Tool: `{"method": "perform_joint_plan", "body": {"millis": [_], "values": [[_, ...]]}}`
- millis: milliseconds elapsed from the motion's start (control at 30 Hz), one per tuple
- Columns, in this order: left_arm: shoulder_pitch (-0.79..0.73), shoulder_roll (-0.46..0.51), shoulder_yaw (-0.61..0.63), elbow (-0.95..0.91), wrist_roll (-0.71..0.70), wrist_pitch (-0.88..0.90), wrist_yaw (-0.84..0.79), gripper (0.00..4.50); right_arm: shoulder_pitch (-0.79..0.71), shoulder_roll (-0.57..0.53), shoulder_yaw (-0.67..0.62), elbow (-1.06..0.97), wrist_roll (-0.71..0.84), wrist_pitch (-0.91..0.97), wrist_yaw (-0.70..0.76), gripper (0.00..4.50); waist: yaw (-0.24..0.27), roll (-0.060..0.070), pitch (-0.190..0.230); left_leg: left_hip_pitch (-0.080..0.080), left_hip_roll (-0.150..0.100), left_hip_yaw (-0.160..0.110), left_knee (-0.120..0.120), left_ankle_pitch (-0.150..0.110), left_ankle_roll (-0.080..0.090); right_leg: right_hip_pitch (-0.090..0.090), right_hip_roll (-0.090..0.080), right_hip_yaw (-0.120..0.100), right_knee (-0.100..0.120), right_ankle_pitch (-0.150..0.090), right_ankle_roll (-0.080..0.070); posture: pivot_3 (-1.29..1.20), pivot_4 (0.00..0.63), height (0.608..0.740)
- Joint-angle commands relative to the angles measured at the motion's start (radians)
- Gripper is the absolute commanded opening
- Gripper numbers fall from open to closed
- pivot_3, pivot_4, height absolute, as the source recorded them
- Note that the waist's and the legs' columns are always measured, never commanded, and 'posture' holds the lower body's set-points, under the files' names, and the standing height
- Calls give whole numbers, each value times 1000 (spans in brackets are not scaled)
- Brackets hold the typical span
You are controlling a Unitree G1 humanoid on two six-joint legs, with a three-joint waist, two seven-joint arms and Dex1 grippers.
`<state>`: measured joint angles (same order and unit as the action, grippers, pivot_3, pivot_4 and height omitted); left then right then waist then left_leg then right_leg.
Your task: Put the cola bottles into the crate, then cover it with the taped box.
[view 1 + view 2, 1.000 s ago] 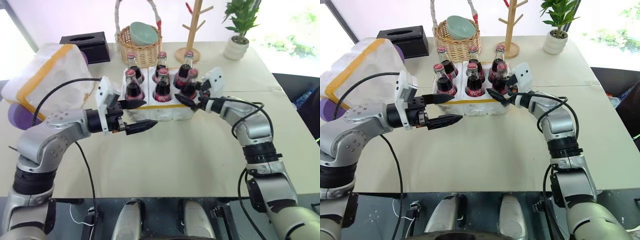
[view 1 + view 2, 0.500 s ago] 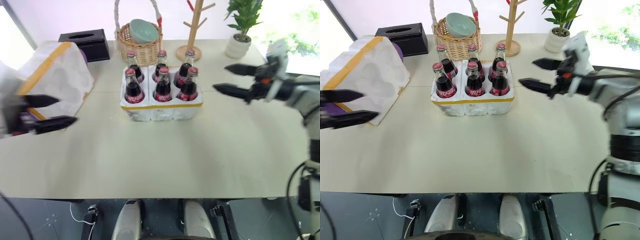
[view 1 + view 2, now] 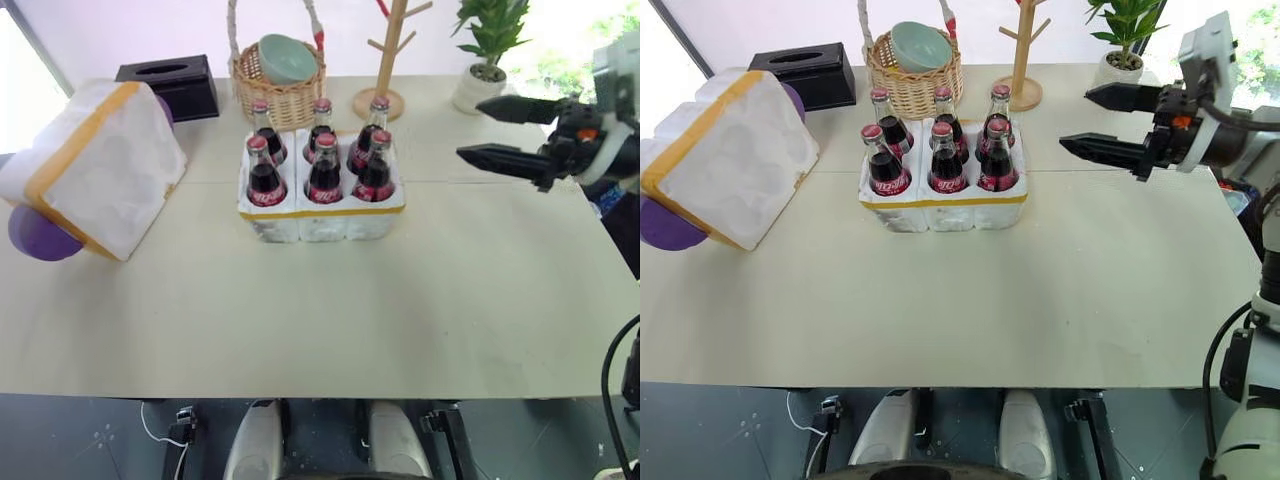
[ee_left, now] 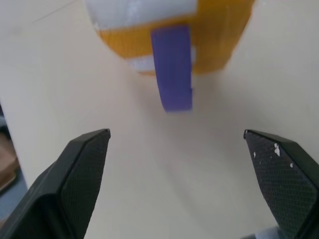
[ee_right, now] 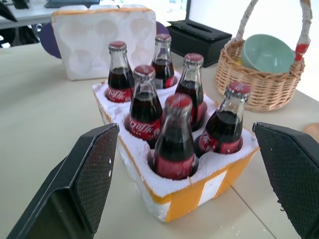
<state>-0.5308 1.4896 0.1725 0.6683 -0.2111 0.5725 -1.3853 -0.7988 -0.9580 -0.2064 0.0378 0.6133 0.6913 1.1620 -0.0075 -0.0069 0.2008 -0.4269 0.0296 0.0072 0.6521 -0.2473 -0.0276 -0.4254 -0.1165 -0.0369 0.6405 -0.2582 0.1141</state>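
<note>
All six cola bottles (image 3: 322, 160) are seated in the crate (image 3: 322, 213) mid-desk (image 3: 330, 310). The taped box (image 3: 100, 165) is tipped on its side, well left. Both grippers are spread and empty — right gripper (image 3: 485, 130) right of the crate, left gripper (image 4: 177, 144) near the box.

table (image 3: 330, 310): beige, wide | floor (image 3: 100, 430): dark | far side: bright daylight

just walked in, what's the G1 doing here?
Packing cola. All six cola bottles stand in the crate. Neither gripper holds anything: the right gripper hangs open in the air to the crate's right, and the left gripper is open near the taped box, which lies tilted on the table. Covering is not yet done.
</note>
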Motion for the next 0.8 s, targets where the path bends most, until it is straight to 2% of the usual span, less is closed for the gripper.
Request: {"method": "perform_joint_plan", "body": {"millis": [33, 167, 333, 400, 467, 633, 667, 800], "values": [[-243, -72, -186, 176, 173, -73, -25, 4500, -21, -17, -43, -48, 29, 1, -13, 4405, -2, -2, 1, 0, 0, 0, 1, 0, 0, 0, 0, 0, 4, 0, 0, 0, 150, 736], [-438, -151, -302, 358, 296, -148, -29, 4500, -28, -24, -61, -60, 47, 19, -27, 4405, -11, -7, 0, 0, 1, 0, 7, 0, 0, -1, 0, 0, 8, 0, 0, 0, 150, 736], [-571, -236, -343, 507, 371, -209, 40, 4500, -17, -26, -80, -76, 68, 37, -51, 4405, -6, -8, 0, 0, 1, 0, 9, 0, 0, -1, 0, 0, 8, 0, 0, 0, 150, 736], [-600, -254, -346, 535, 386, -223, 42, 3965, -6, -29, -86, -93, 77, 45, -53, 4500, -6, -8, 0, 0, 1, 0, 9, 0, 0, -1, 0, 0, 8, 0, 0, 0, 150, 736], [-617, -266, -346, 553, 399, -235, 48, 3227, -1, -32, -89, -103, 79, 47, -53, 4500, -5, -8, 0, 0, 1, 0, 10, 0, 0, -1, 0, 0, 8, 0, 0, 0, 150, 736], [-639, -289, -329, 580, 406, -244, 83, 513, 7, -44, -99, -111, 104, 72, -56, 4500, -5, -9, 0, 0, 1, 0, 10, 0, 0, -1, 0, 0, 8, 0, 0, 0, 150, 736], [-638, -290, -329, 581, 408, -250, 83, 328, 10, -46, -101, -114, 112, 82, -56, 4500, -5, -9, 0, 0, 1, 0, 10, 0, 0, -1, 0, 0, 8, 0, 0, 0, 150, 736], [-638, -291, -314, 580, 404, -287, 139, 305, 32, -53, -114, -127, 142, 119, -51, 4500, -3, -9, 0, 0, 1, 0, 10, 0, 0, -1, 0, 0, 9, 0, 0, 0, 150, 736]]}}
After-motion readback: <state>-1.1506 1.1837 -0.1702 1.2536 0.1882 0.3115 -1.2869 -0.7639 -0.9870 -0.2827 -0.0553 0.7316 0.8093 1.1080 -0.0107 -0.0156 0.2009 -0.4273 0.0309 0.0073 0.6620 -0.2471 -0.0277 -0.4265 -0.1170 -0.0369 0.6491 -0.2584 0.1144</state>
